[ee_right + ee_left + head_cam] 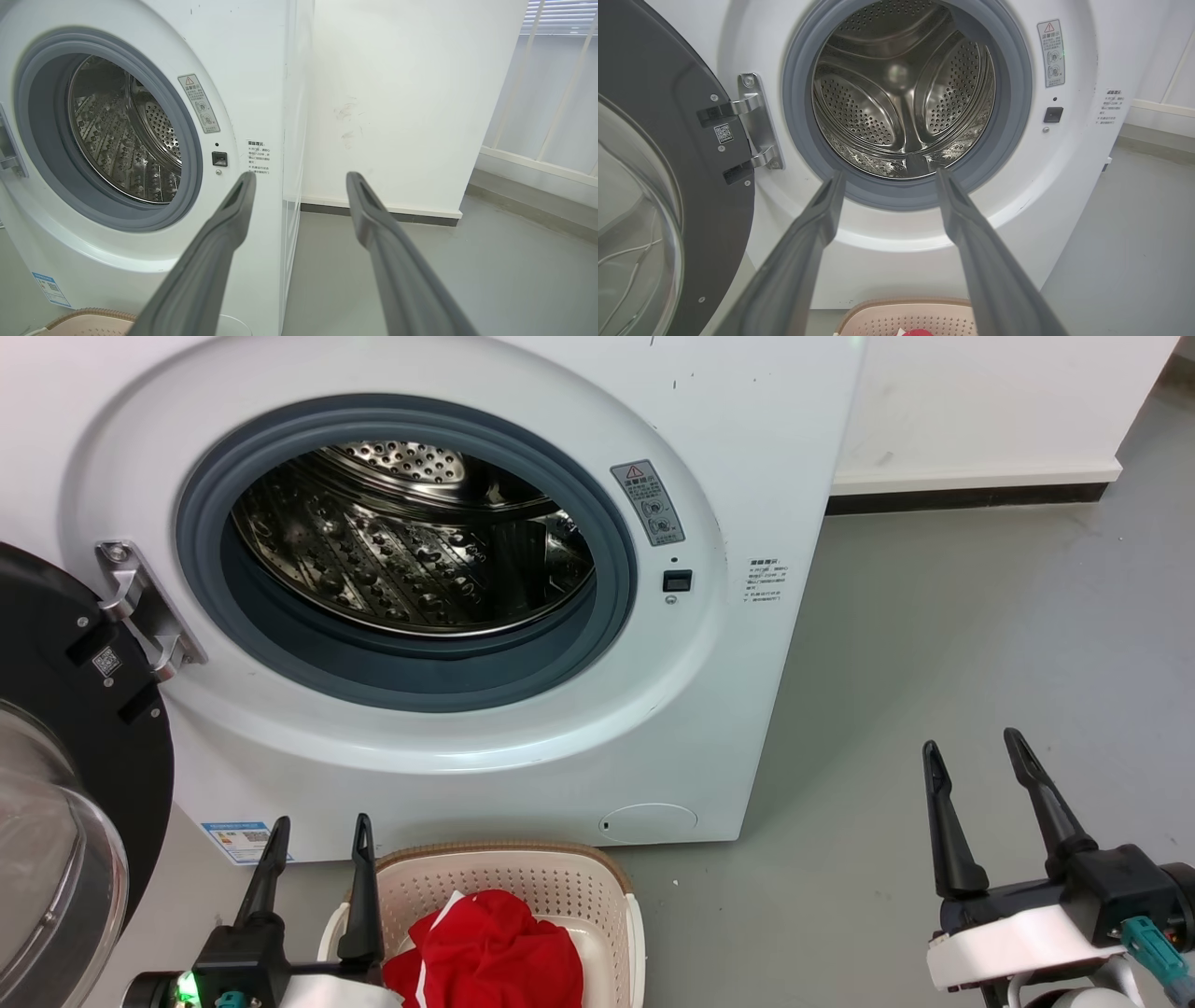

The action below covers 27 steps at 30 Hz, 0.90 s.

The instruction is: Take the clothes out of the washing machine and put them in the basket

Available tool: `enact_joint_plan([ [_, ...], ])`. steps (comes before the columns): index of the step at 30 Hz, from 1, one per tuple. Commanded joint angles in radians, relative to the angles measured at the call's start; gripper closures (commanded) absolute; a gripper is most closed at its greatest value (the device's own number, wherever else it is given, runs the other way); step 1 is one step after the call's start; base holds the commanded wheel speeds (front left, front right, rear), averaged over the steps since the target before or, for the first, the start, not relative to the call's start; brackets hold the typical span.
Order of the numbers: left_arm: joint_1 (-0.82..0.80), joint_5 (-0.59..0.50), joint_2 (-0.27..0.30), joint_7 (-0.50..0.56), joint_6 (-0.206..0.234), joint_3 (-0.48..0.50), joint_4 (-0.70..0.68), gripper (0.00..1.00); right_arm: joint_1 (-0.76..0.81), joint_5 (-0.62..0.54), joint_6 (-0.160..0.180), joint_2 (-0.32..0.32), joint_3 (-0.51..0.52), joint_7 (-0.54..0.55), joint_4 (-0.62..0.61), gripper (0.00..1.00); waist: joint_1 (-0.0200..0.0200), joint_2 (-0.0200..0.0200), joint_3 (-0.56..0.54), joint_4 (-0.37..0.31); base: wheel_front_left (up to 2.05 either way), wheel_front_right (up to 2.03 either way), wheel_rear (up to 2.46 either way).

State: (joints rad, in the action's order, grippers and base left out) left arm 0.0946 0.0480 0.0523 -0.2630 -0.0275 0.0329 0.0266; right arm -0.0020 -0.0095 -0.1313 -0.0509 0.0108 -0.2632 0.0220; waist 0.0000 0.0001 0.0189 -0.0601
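Observation:
The white washing machine [709,448] stands with its black-framed door [84,728] swung open to the left; its steel drum [411,541] holds nothing I can see. Red clothes [490,947] with white trim lie in the cream basket [523,877] on the floor before the machine. My left gripper [322,826] is open and empty, just left of the basket's near corner. In the left wrist view the left gripper [889,175] faces the drum [901,88], with the basket's rim [906,305] below. My right gripper [976,747] hangs open and empty over the floor to the right.
Grey floor [980,644] stretches to the right of the machine up to a white wall [980,401] with a dark skirting. The open door's glass bowl [47,896] bulges at the lower left. In the right wrist view a white railing [551,93] runs along the far right.

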Motion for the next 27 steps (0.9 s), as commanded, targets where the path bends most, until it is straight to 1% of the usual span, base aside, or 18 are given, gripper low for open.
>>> enact_joint_plan([
  [1, 0.001, 0.000, -0.002, -0.003, -0.004, 0.001, -0.005, 0.00, 0.005, 0.001, 0.001, 0.001, -0.001, -0.002, 0.001, 0.00, 0.0000, -0.0001, 0.000, 0.000, 0.00, 0.00, 0.00],
  [12, -0.005, 0.024, -0.003, -0.003, -0.014, 0.012, -0.001, 0.00, 0.004, 0.001, 0.001, 0.001, -0.002, -0.002, 0.001, 0.00, 0.0000, -0.0001, 0.004, -0.004, 0.00, 0.00, 0.00],
  [13, -0.001, 0.022, -0.001, 0.000, -0.010, 0.010, 0.002, 1.00, 0.001, 0.001, 0.000, 0.000, -0.001, 0.000, 0.002, 1.00, 0.0001, -0.0001, 0.004, -0.004, 0.00, 0.00, 0.00],
  [17, 0.002, 0.033, -0.002, 0.010, -0.009, 0.009, 0.044, 1.00, 0.013, 0.014, 0.000, 0.000, -0.004, 0.002, 0.034, 1.00, 0.0001, -0.0001, 0.004, -0.004, 0.00, 0.00, 0.00],
  [27, -0.030, 0.242, -0.002, 0.063, -0.022, 0.022, 0.070, 1.00, -0.004, 0.250, 0.000, -0.014, -0.006, 0.040, 0.057, 1.00, 0.0001, -0.0001, 0.002, 0.001, 0.00, 0.00, 0.00],
])
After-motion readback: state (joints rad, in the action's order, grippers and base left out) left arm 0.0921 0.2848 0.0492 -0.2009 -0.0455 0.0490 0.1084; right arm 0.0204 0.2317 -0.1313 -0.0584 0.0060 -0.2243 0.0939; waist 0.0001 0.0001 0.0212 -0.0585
